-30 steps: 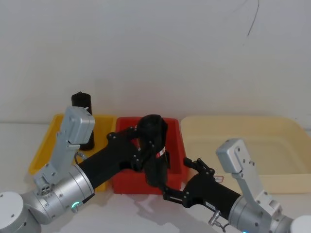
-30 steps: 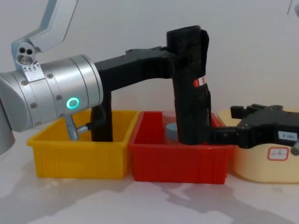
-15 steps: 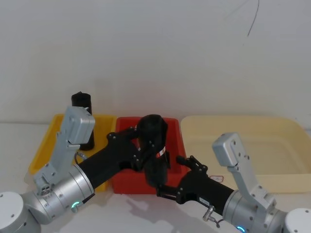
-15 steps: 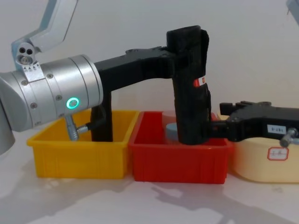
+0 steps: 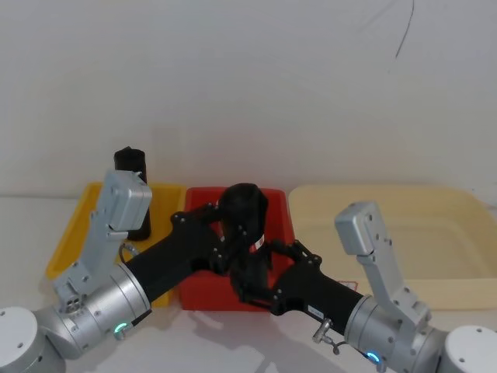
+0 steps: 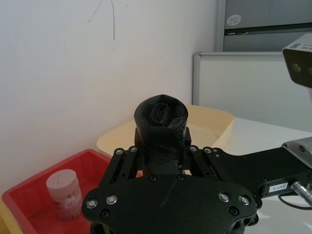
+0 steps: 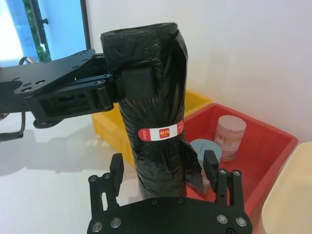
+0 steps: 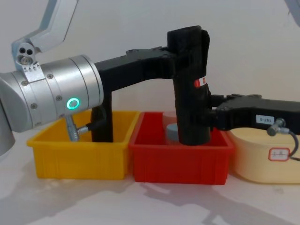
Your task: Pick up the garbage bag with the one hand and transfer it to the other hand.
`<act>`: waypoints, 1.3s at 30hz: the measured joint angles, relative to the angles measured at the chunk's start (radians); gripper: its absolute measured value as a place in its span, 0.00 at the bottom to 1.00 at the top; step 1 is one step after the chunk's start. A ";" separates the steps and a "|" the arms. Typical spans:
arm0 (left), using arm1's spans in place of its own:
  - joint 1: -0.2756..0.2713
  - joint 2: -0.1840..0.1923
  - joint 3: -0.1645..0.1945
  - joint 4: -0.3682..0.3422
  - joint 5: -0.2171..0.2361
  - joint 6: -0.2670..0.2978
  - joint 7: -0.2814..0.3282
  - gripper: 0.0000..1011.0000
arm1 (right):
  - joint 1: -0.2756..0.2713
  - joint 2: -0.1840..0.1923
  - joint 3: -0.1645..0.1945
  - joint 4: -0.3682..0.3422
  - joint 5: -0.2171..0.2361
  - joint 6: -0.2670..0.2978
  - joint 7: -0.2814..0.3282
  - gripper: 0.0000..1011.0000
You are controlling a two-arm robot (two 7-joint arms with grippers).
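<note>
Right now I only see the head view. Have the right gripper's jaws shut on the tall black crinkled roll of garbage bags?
Observer: No. The right gripper straddles the garbage bag roll below its red-and-white sticker, jaws open.
Operator: How high is the left gripper's hold?
Observer: The left gripper clamps it near the top, roll upright.
Operator: What's in the red plastic bin?
Observer: A pale pink cylindrical jar and a round grey-blue object.
</note>
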 joint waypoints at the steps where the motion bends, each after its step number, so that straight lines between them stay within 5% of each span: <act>1: 0.000 0.000 0.000 0.000 0.000 0.000 0.000 0.37 | 0.003 -0.002 -0.001 0.003 0.003 0.000 0.000 0.99; 39: 0.000 0.000 0.000 0.000 0.000 0.000 0.000 0.37 | 0.059 -0.034 -0.052 0.071 0.041 -0.024 -0.003 0.99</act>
